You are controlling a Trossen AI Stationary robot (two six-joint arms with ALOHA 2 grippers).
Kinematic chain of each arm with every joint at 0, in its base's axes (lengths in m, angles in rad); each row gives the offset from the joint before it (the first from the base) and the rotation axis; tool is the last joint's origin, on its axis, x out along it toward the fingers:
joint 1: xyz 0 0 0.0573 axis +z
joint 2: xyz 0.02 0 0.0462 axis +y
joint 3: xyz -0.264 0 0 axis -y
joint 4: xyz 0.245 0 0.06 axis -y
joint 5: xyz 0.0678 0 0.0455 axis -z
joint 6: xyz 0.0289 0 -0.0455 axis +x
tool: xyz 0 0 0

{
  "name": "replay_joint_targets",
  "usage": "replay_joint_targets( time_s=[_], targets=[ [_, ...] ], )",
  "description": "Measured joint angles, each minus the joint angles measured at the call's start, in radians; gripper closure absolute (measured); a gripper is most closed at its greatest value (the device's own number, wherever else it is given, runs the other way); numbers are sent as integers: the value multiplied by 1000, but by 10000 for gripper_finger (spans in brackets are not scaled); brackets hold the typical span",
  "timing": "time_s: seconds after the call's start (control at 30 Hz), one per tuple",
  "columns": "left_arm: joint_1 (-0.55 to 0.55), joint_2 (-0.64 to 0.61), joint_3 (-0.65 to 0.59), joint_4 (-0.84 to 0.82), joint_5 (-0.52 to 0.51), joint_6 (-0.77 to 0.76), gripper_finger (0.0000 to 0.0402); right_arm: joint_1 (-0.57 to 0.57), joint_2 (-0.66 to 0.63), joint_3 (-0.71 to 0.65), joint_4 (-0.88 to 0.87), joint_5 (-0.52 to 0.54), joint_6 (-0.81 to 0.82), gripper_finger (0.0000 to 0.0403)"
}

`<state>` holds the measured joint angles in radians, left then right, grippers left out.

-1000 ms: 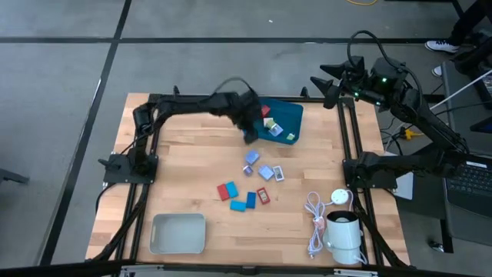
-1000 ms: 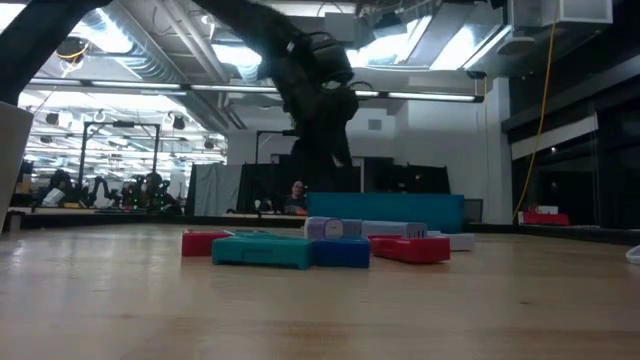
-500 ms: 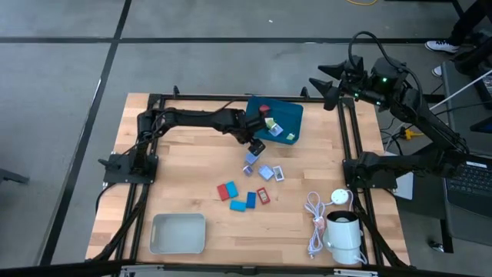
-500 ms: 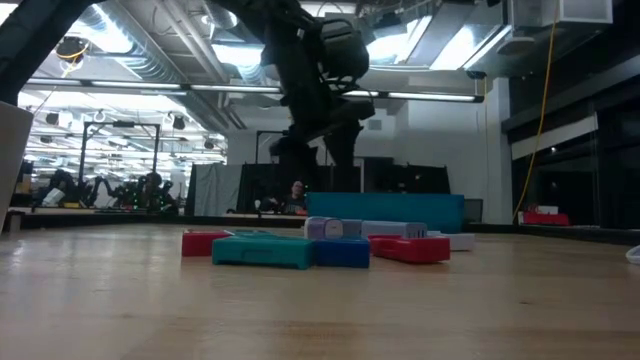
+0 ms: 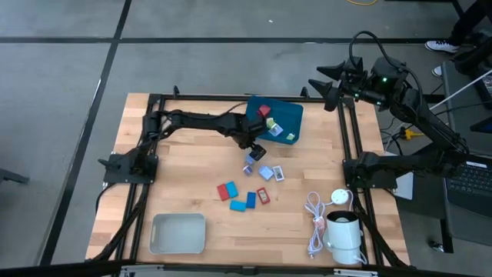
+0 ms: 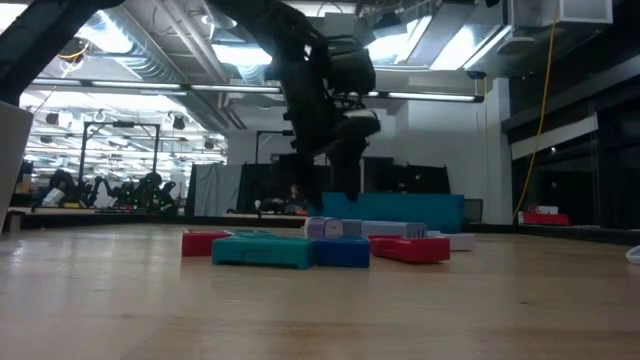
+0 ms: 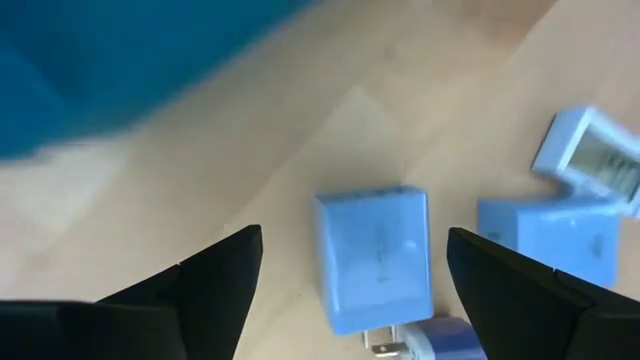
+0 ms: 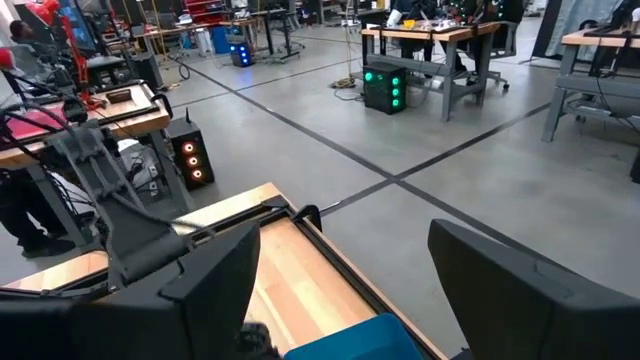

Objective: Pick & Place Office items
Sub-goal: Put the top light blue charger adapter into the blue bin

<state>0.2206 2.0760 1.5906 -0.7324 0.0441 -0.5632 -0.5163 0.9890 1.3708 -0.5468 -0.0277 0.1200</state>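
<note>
- High view: your left gripper (image 5: 256,148) hung over the middle of the table (image 5: 184,192), between the teal tray (image 5: 290,115) at the far edge and the loose office items, just above a pale blue piece (image 5: 251,159). That placing reads as a line-up for the next pick. Some pieces already lay in the tray; the red and blue ones (image 5: 240,197) waited nearer you. The right gripper (image 5: 327,83) was parked off the far right corner, out of the way.
- Low view: the left arm came down behind the row of flat pieces (image 6: 320,246), the gripper clear of them.
- Left wrist view: both fingers (image 7: 215,280) stood wide apart with a pale blue piece (image 7: 375,258) lying flat between them, untouched. You held nothing.
- Right wrist view: its fingers (image 8: 215,275) were spread wide and empty, facing the room beyond the table.
</note>
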Motion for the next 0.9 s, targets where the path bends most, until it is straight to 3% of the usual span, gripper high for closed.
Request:
replay_joint_targets(
  time_s=[0.37, 0.57, 0.67, 0.83, 0.9],
  targets=[
    [-42, 82, 0, 7, 26, -17, 86, 0, 0, 0, 0, 0, 22, 105],
    [-51, 111, 5, -4, -9, -27, 92, 0, 0, 0, 0, 0, 29, 105],
    [-49, 126, 5, -11, 0, -27, 117, 0, 0, 0, 0, 0, 29, 105],
    [-40, 134, 6, -15, 32, -21, 194, 0, 0, 0, 0, 0, 29, 105],
    [-33, 134, 6, -12, 50, -20, 193, 0, 0, 0, 0, 0, 29, 105]
  ],
)
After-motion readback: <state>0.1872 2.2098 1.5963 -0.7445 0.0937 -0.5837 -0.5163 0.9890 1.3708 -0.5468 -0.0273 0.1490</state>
